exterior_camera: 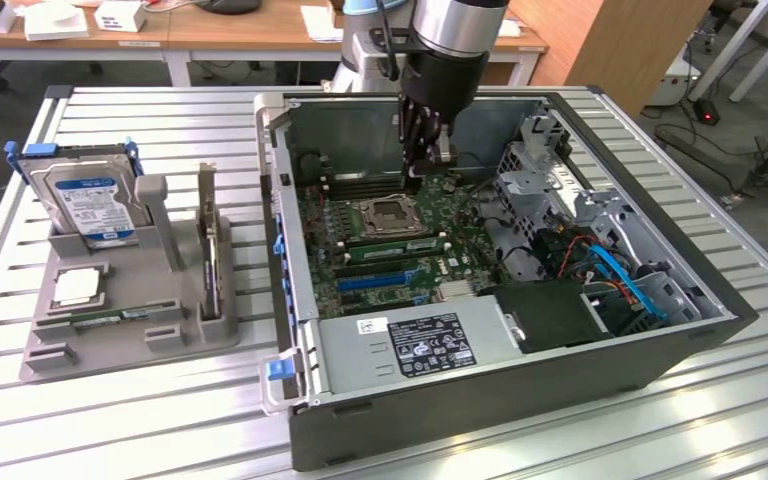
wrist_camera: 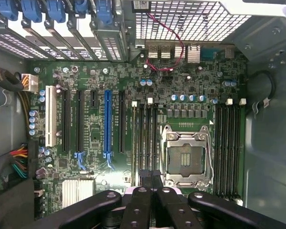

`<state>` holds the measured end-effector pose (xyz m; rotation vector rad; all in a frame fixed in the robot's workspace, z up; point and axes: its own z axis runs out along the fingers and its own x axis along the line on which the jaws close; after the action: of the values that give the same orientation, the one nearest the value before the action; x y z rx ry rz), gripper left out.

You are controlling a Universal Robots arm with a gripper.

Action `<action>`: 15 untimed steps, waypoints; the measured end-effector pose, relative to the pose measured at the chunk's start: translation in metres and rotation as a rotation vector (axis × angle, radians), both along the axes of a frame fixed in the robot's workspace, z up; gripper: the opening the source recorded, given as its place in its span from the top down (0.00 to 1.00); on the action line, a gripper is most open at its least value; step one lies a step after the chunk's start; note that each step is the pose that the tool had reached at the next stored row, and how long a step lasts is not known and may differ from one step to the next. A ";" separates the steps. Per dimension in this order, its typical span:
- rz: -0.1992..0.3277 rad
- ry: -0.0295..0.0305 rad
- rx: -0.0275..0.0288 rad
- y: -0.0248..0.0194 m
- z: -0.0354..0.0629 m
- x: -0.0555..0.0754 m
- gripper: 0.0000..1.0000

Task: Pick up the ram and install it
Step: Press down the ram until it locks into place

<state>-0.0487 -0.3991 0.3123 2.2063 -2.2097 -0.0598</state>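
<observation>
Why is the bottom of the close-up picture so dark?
In the wrist view, the black gripper sits right under the camera, blocking the green board. In the exterior view, the computer case is evenly lit, with soft shade inside.

silver arm (exterior_camera: 464, 25), black screw-studded tool (exterior_camera: 424, 150) linkages

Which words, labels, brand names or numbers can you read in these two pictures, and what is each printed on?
None can be read.
Power supply label, white and black: print too small.
Hard drive label, blue and white: text blurred.
Motherboard markings, white, in the wrist view: too small.
Label at the case edge in the wrist view: illegible.
</observation>
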 end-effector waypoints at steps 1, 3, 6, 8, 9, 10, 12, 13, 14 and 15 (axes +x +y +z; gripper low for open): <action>0.000 0.0000 0.0000 0.0000 0.0000 0.000 0.91; 0.000 0.0000 0.0000 0.0000 0.0000 0.000 0.91; 0.000 0.0001 -0.0001 0.0000 -0.0001 0.000 0.91; 0.000 -0.0001 0.0002 0.0000 -0.0025 0.000 0.91; 0.000 0.0000 0.0000 0.0000 -0.0040 0.000 0.91; 0.000 0.0000 0.0000 0.0000 -0.0053 0.000 0.91; 0.000 0.0000 0.0001 0.0000 -0.0073 0.000 0.91; 0.000 0.0000 -0.0001 0.0000 -0.0081 0.000 0.91; 0.000 0.0000 0.0000 0.0000 -0.0091 0.000 0.91; 0.000 -0.0001 0.0001 0.0000 -0.0099 0.000 0.91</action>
<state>-0.0487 -0.3991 0.3024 2.2064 -2.2097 -0.0598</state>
